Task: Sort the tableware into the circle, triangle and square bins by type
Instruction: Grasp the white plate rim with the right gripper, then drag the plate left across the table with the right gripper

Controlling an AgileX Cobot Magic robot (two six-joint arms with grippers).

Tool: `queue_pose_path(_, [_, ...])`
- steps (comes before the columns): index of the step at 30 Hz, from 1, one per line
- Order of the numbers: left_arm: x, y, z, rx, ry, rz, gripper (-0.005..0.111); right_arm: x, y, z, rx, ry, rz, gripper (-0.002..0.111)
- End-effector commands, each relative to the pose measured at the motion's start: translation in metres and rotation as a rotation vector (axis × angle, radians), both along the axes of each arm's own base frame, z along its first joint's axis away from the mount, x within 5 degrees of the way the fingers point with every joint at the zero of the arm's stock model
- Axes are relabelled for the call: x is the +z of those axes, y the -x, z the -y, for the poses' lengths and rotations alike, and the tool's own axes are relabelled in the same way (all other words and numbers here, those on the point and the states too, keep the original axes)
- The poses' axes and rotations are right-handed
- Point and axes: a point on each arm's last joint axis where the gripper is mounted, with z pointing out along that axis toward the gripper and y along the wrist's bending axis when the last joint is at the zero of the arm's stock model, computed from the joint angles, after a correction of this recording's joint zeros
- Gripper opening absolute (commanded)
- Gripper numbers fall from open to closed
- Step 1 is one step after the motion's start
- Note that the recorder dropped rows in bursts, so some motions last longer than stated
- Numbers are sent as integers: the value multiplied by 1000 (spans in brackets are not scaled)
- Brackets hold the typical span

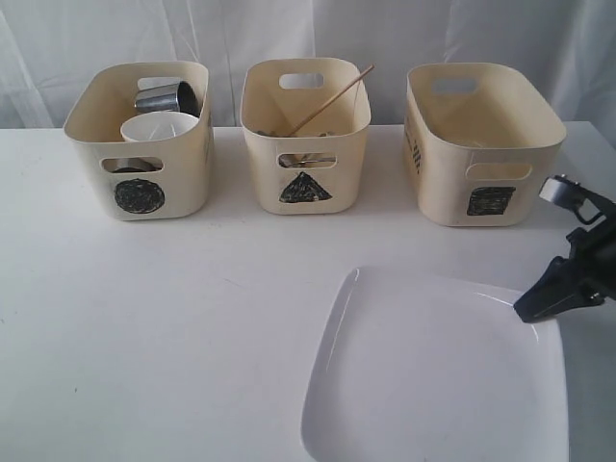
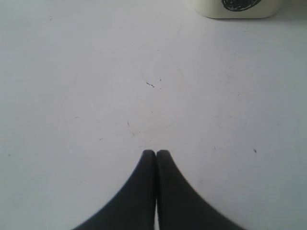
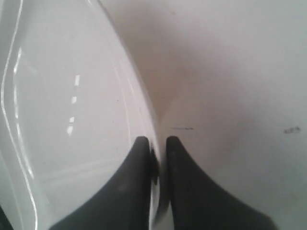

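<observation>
The large white squarish plate point(image 1: 433, 375) lies at the front right of the table. My right gripper point(image 1: 525, 310) sits at its right rim; in the right wrist view its fingers point(image 3: 158, 140) straddle the plate point(image 3: 72, 120) rim and pinch it. The circle bin point(image 1: 183, 183) holds a steel mug point(image 1: 166, 96) and the white bowl point(image 1: 154, 127). A wooden chopstick point(image 1: 332, 98) sticks out of the triangle bin point(image 1: 346, 183). The square bin point(image 1: 443, 183) looks empty. My left gripper point(image 2: 156, 152) is shut over bare table, out of the exterior view.
The three bins stand in a row along the back of the white table point(image 1: 192, 327), before a white curtain. The circle bin's base point(image 2: 235, 7) shows at the far edge of the left wrist view.
</observation>
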Motion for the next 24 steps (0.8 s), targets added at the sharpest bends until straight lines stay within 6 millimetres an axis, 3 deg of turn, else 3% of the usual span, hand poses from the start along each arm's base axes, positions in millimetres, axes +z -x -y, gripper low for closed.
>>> queue_pose_path(1, [-3, 1, 1, -2, 13, -22, 0, 8, 1, -5, 4, -49, 17, 0])
queue_pose_path(20, [-3, 1, 1, -2, 13, -22, 0, 10, -4, -6, -54, -80, 41, 0])
queue_pose_path(24, [-3, 1, 1, -2, 13, -22, 0, 2, -8, -8, -88, -120, 29, 0])
